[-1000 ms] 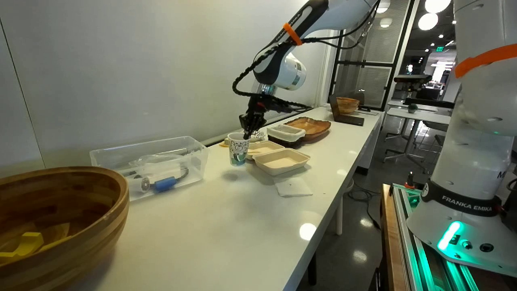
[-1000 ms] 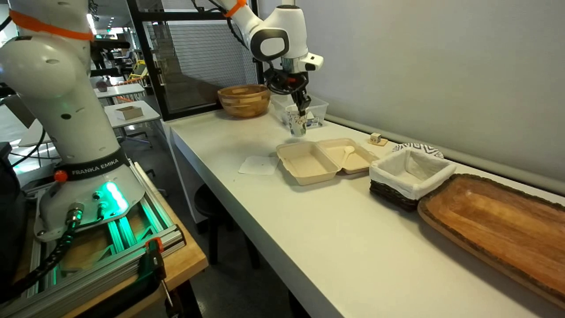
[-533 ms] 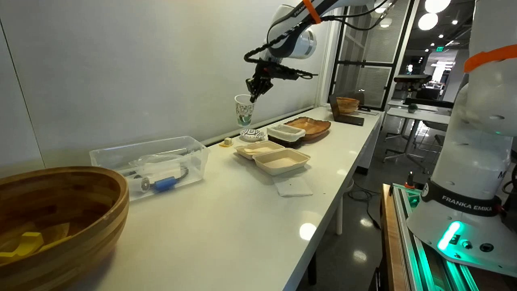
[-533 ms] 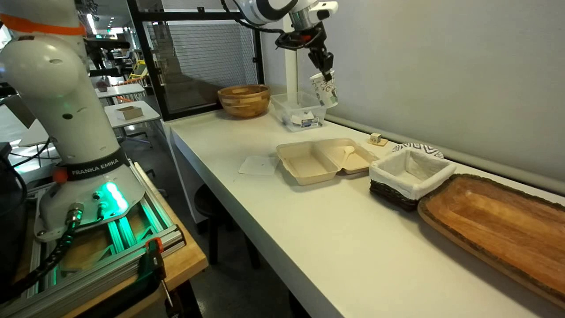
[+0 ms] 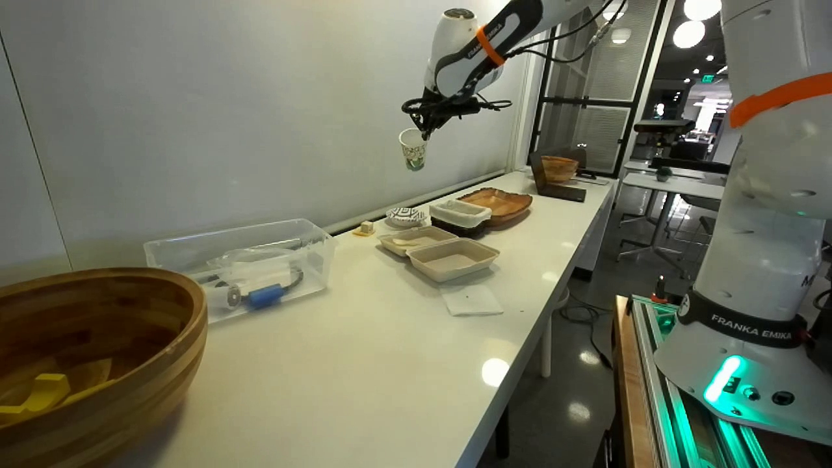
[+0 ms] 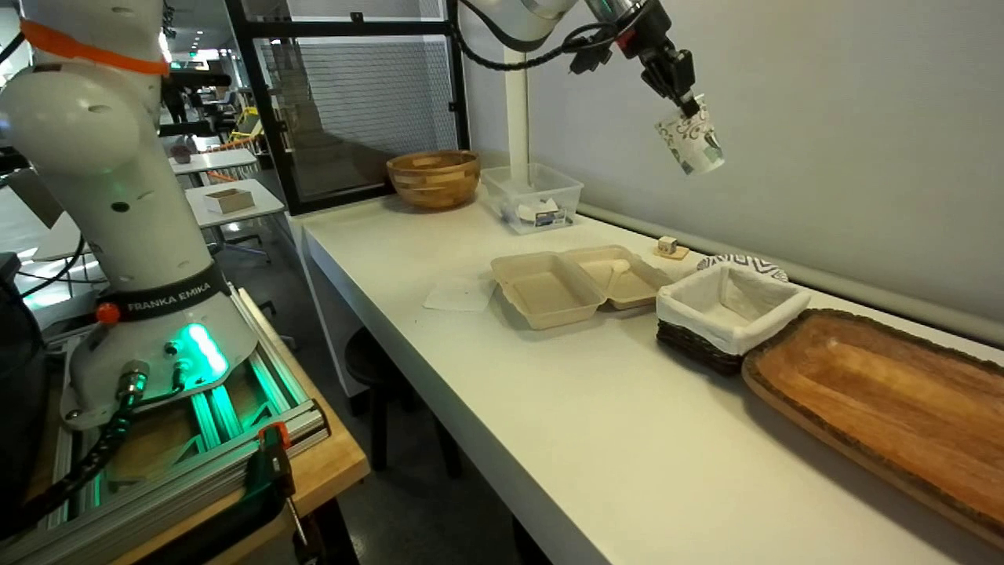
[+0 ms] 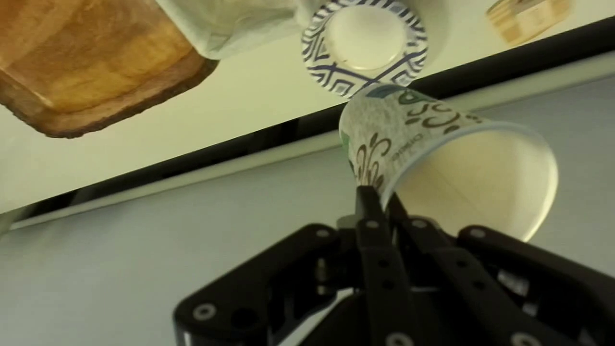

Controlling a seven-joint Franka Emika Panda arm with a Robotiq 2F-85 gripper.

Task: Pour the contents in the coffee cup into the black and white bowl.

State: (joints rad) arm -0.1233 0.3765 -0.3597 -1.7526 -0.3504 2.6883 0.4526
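Above the table [image 6: 627, 439], jaws pinch the tilted coffee cup [image 6: 696, 147] by its rim

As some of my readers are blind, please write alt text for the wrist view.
The end effector pinches a patterned paper cup by its rim, the open mouth toward the picture's lower right. Beyond it, at the top, lies the black and white bowl; at upper left, parts of a pale container and a brown wooden tray.

Arm [image 5: 461, 71] up, claw [image 7: 381, 198] tilted dn., fingers [image 7: 368, 211] pinched — v. close tog.
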